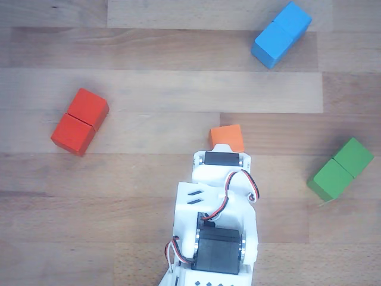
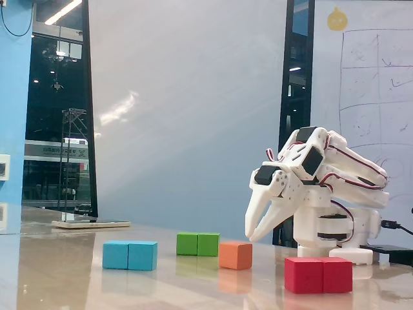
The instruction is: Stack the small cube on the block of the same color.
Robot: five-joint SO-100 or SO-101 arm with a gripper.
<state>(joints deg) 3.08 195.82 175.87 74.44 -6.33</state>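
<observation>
Four blocks on glossy wooden table (image 2: 58,271), whiteboard (image 2: 374,77) behind; end effector (image 2: 253,236) empty, nearly closed.

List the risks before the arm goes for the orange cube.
1. The orange cube sits close under the end effector, half hidden by the arm in the other view, so a slightly off descent may shove it rather than straddle it.
2. No other orange block shows; the red block is the nearest colour, so the target may be misjudged.
</observation>
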